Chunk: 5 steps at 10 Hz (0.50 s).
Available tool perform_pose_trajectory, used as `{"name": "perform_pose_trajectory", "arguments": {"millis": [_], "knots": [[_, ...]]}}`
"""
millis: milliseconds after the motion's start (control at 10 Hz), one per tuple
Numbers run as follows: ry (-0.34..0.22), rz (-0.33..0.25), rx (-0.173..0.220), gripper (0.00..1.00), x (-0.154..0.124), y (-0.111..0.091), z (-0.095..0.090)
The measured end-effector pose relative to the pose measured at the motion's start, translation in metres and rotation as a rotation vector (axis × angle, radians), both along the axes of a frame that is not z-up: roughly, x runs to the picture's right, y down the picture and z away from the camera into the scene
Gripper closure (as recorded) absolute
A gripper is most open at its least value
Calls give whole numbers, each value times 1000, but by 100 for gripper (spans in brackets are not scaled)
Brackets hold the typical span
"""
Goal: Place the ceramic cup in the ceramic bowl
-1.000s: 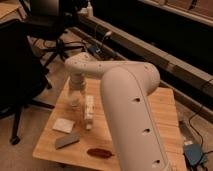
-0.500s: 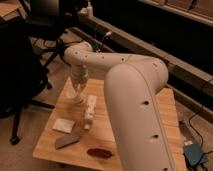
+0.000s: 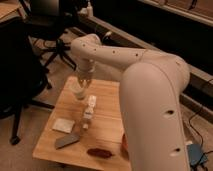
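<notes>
My gripper (image 3: 82, 81) is up over the far side of the table (image 3: 108, 102), jaws closed on the rim of the ceramic cup (image 3: 78, 92); lifting is the step in hand; next, I judge, a carry toward the ceramic bowl (image 3: 123, 145), mostly hidden behind my arm at the near edge; I count one cup, one bowl, one white bottle (image 3: 89, 108).

Bulky white rounded arm (image 3: 150, 100) dotted with small dark holes, tapering to a slim end effector (image 3: 82, 83) at its tip.
</notes>
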<state>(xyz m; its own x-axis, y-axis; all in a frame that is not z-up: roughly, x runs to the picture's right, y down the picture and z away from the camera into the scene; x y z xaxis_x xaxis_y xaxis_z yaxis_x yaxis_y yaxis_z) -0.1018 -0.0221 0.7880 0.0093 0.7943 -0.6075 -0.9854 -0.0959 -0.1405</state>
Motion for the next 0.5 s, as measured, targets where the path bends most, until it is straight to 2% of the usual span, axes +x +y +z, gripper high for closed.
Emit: {"name": "perform_pose_trajectory", "arguments": {"millis": [300, 500], "knots": [[-23, 59, 23, 100, 23, -9, -42], [-23, 64, 34, 100, 44, -5, -71]]}}
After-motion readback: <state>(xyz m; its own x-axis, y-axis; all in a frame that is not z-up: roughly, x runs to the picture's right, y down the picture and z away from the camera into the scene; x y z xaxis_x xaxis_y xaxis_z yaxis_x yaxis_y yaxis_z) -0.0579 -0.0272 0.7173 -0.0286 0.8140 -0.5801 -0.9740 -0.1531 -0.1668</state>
